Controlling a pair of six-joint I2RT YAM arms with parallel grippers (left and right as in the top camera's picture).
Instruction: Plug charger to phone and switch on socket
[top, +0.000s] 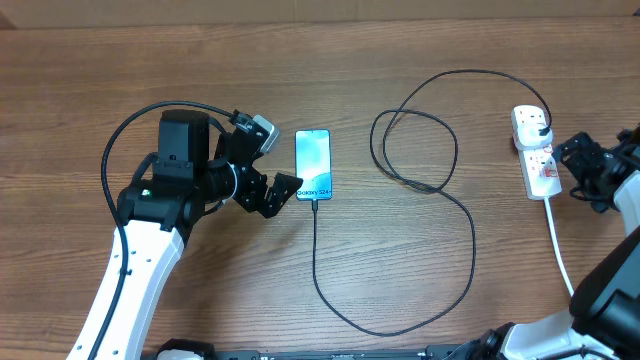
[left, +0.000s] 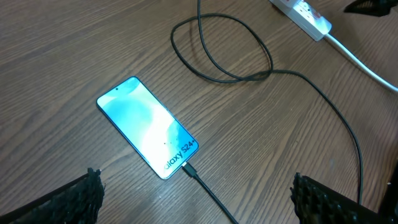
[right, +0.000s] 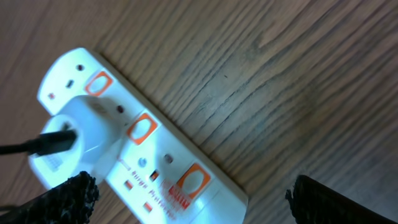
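The phone (top: 313, 165) is lying flat on the surface (top: 200, 60) with its screen glowing. The charger (top: 315, 245) is meeting the phone's lower edge, and its small connector tip is looking seated in the port, so the plugging step is appearing done. From the phone the black cable is looping away to the socket (top: 543, 168), which is lying well apart from the phone on the right arm's side. There the cable is ending in a white adapter (top: 532, 122) pushed into the socket.

The left gripper (top: 282, 160) is hovering just beside the phone, jaws spread wide and holding nothing. The right gripper (top: 577, 170) is hanging far from the phone, by the socket, likewise spread and empty.

Whether any of the red-marked switches (right: 142, 129) is on I cannot tell, so switching on is seemingly what is remaining
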